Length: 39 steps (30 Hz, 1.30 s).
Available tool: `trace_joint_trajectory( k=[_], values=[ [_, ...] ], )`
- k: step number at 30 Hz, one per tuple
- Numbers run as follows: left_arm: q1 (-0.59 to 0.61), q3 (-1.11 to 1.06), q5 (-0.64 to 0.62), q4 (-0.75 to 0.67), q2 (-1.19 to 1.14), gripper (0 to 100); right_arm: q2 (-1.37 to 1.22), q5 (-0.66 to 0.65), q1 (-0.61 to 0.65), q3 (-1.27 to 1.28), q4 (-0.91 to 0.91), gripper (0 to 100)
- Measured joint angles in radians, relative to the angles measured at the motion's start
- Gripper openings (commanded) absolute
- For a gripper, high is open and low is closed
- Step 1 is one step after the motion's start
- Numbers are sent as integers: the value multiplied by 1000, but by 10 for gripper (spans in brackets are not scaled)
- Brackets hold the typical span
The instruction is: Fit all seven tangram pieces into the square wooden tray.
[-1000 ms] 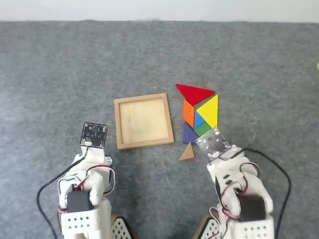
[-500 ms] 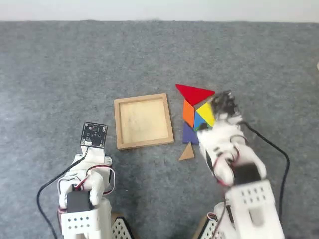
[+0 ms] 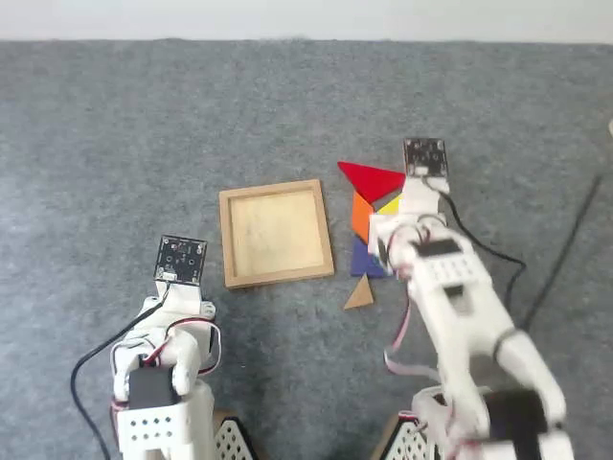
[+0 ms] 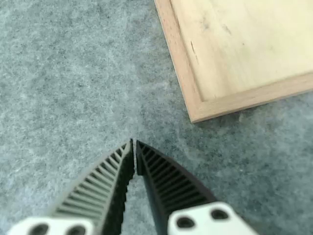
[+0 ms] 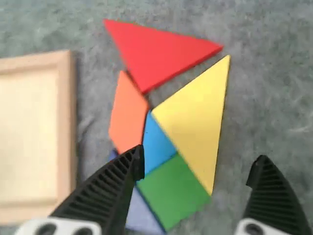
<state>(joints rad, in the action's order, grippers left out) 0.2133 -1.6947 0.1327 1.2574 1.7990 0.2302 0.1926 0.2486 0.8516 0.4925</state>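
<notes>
The right gripper hangs spread wide over the cluster of pieces and grasps nothing. Between its fingers lie the green square and the lower part of the yellow triangle. One fingertip sits over the spot where the blue triangle meets the orange parallelogram, and the other is past the yellow's outer edge, over the grey carpet. Just under the first finger a purple piece peeks out. Ahead of the tips is the red triangle, touching the orange. The tan triangle lies apart, behind the gripper toward the arm's base.

The main risk, as I judge it, is that the pieces touch edge to edge. Closing from here would likely squeeze green, blue and yellow together, so they buckle up or skid across the carpet instead of one piece coming up cleanly. The pieces look thin and flat, so a finger could also ride over an edge and slip. A descent on the blue–orange seam would push both sideways.

The tray sits to the gripper's left, near the orange piece but not touching it. It shows only a bare wooden floor, so all seven pieces remain to be placed. The left gripper rests pinched together on nothing, with a corner of the tray just ahead of its tips.
</notes>
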Motion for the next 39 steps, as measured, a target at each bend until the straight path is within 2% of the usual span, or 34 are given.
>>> trace_joint_trajectory(
  k=[3, 8, 16, 23, 34, 39],
  values=[
    [0, 0, 0, 0, 0, 13, -181, 18, -20, -144, 11, 340],
    [0, 0, 0, 0, 0, 13, -399, 51, -29, -390, 198, 340],
    [0, 0, 0, 0, 0, 13, -577, 57, -28, -643, 404, 336],
    [0, 0, 0, 0, 0, 13, -586, 31, -28, -669, 437, 136],
    [0, 0, 0, 0, 0, 13, -585, -48, -58, -683, 443, 117],
    [0, 0, 0, 0, 0, 13, -585, -57, -91, -689, 470, 38]
  ],
)
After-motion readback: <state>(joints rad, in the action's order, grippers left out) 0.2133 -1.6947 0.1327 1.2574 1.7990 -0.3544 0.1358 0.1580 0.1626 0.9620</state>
